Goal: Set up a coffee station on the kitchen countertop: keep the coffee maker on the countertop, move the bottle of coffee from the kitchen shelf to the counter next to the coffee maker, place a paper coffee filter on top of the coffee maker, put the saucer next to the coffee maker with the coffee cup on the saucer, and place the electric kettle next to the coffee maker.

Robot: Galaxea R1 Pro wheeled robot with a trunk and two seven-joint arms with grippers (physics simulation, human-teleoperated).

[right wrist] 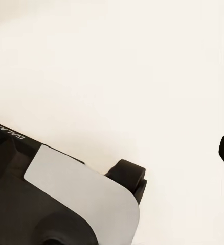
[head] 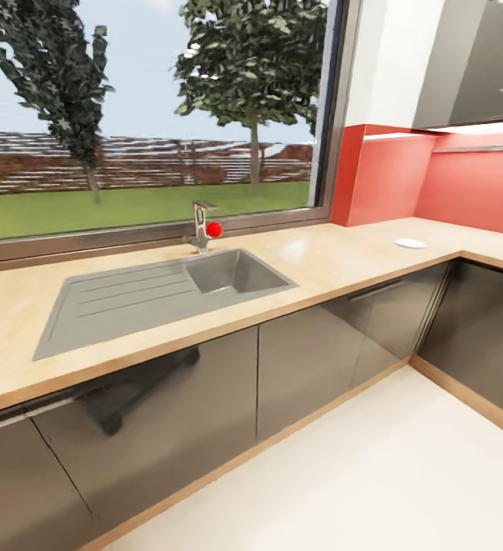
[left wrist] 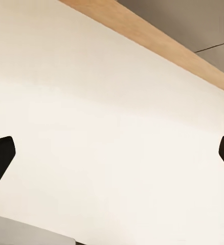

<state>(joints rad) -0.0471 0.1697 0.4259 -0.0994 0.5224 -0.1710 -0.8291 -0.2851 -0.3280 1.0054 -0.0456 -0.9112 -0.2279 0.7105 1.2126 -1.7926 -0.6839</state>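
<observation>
While the robot faces the counter (head: 320,260), only the saucer (head: 411,243) and a red ball by the tap show; other items could be missed. Left tool (left wrist: 112,153) fingers sit apart over floor; the right tool's state cannot be told.

One kitchen countertop (head: 335,256), one sink (head: 167,295), one tap (head: 201,226), one saucer (head: 411,243), two trees (head: 255,57).

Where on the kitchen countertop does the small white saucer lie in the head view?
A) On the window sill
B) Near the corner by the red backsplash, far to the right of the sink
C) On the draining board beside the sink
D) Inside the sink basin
B: the saucer lies flat on the kitchen countertop near the corner under the red backsplash, well apart from the sink.
</observation>
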